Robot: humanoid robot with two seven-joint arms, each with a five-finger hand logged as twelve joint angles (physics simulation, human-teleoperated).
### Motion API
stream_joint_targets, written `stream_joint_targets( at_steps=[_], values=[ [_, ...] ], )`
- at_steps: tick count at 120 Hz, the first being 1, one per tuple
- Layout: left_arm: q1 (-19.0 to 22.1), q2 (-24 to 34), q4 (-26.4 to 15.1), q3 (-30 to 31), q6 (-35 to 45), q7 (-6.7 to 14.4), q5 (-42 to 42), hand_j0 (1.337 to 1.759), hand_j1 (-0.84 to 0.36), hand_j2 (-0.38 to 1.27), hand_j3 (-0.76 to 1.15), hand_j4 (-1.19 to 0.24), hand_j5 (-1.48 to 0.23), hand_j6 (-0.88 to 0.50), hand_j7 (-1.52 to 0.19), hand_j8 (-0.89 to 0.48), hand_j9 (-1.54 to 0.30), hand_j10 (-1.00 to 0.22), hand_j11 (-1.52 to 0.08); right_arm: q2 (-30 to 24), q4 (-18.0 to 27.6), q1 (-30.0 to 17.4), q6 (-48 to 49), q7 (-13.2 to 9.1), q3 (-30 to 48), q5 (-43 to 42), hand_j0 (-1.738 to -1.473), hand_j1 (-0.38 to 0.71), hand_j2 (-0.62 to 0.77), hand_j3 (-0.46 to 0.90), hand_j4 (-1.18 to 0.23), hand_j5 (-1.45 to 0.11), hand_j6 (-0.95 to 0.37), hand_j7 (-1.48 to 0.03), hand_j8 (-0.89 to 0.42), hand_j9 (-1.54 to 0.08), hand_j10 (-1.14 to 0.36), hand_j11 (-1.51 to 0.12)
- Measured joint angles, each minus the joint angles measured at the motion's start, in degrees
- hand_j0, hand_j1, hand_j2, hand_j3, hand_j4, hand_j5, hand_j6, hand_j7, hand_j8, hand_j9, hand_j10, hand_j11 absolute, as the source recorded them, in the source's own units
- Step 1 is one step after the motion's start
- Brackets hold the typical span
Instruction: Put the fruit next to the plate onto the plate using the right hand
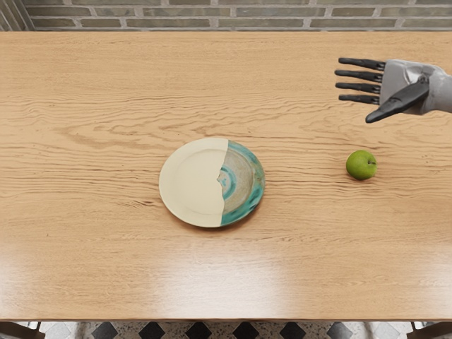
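A small green apple [361, 164] lies on the wooden table, to the right of the plate [192, 183]. The plate is round, cream on its left part and teal-glazed on its right, and nothing lies on it. My right hand [359, 90] comes in from the right edge and hovers above and behind the apple, well apart from it. Its dark fingers [357, 75] are stretched out flat toward the left, with the thumb angled down; it holds nothing. The left arm does not show.
The wooden table [106, 106] fills almost the whole view. A brick wall [226, 14] runs along its far edge, and a checkered floor [212, 330] shows below its near edge.
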Motion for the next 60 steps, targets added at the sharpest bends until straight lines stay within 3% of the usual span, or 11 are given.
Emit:
stream_joint_targets(
  at_steps=[22, 39, 60],
  values=[
    [0.0, 0.0, 0.0, 0.0, 0.0, 0.0, 0.0, 1.658, 0.05, 0.05, 0.0, -0.25, -0.32, -0.25, -0.32, -0.25, -0.32, -0.25, -0.32, -1.47, 1.54, -0.14, 0.01, 0.14, 0.69, -4.53, -1.658, -0.3, -0.01, 0.0, -0.04, -0.05, -0.03, -0.05, -0.04, -0.05, -0.04, -0.05],
    [0.0, 0.0, 0.0, 0.0, 0.0, 0.0, 0.0, 1.658, 0.05, 0.05, 0.0, -0.25, -0.32, -0.25, -0.32, -0.25, -0.32, -0.25, -0.32, -10.22, 15.75, -0.43, -1.7, 3.7, 5.7, -21.05, -1.658, -0.3, -0.01, 0.0, -0.04, -0.05, -0.04, -0.05, -0.04, -0.05, -0.04, -0.05],
    [0.0, 0.0, 0.0, 0.0, 0.0, 0.0, 0.0, 1.658, 0.05, 0.05, 0.0, -0.25, -0.32, -0.25, -0.32, -0.25, -0.32, -0.25, -0.32, -14.23, 27.74, -2.27, -22.69, 5.69, 5.9, -37.21, -1.658, -0.3, -0.01, 0.0, -0.04, -0.06, -0.04, -0.06, -0.04, -0.06, -0.04, -0.06]
  ],
)
